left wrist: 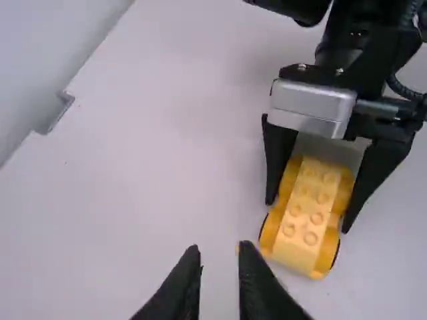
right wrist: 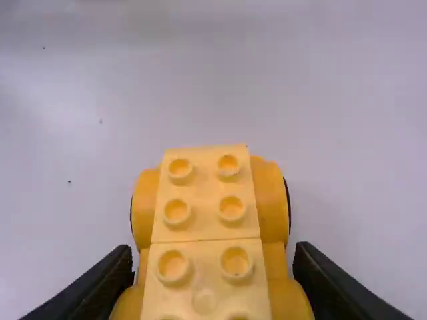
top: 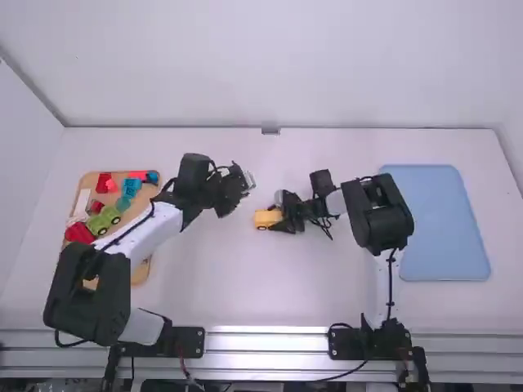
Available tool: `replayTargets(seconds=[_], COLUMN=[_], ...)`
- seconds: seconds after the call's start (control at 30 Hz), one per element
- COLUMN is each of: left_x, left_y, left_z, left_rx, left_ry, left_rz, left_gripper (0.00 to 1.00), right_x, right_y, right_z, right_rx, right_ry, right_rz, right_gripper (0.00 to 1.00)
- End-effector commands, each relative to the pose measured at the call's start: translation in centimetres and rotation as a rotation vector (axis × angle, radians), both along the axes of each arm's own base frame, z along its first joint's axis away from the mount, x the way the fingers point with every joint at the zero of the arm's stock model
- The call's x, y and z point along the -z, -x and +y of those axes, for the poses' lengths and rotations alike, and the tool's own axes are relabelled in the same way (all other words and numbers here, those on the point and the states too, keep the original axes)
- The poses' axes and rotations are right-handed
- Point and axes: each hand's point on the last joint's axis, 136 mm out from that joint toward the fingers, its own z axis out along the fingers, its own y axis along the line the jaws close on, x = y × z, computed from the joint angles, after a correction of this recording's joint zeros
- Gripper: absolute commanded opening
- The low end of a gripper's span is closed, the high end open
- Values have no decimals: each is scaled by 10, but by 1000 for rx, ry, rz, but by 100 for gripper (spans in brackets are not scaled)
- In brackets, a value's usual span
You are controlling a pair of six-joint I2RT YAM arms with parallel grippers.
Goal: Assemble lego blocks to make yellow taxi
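1. My right gripper is parted by about the width of the yellow car base, one finger at each flank, and looks closed on its narrow waist; the grip is snug rather than wide.
2. My left gripper stands partly open, with nothing between its fingers; from it the base lies to the right and nearer my arm mounts, well within the left arm's reach, I judge.
3. The relation that matters: the right gripper is the nearer one, already astride; the base's long axis runs along that gripper's pointing direction, its free end poking out past the fingertips to the left; its studs face up and are bare.
4. Next, I judge, I let go of the base with the right and bring a block with the left; the wooden tray of blocks lies left of my left gripper; coming in skewed to that axis could miss the studs or knock my right fingers.
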Motion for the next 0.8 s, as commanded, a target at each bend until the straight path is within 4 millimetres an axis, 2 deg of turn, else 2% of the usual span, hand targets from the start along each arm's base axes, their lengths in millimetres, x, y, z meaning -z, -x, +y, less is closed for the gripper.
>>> replayTargets(seconds=[0.0,0.07,0.1,0.27,0.33,0.37,0.43,0.6,0.7,0.77], left_x=[3,3,4,5,4,4,4,9,17,15], left_y=[0,-1,-2,-4,-5,-5,-5,-1,-6,-18], left_z=[2,2,3,8,9,9,9,10,25,39], left_rx=[-28,-32,-40,-61,-63,-63,-62,-115,-190,-357], left_ry=[11,6,-2,-16,-13,-14,-13,16,-46,-14], left_rz=[26,21,19,16,13,11,15,84,89,117], left_gripper=[46,68,99,99,99,99,99,99,99,99], right_x=[18,17,15,-1,-16,-27,-36,-63,-73,-79], right_y=[-7,-9,-8,4,9,10,10,3,1,0], right_z=[-13,-14,-14,-18,-20,-24,-31,-65,-72,-71], right_rx=[60,66,65,22,-1,2,26,205,249,255], right_ry=[105,102,95,110,121,152,213,457,487,479], right_rz=[8,11,12,-1,-19,-29,-33,-25,-32,-44], right_gripper=[54,56,58,83,99,98,99,98,98,99])
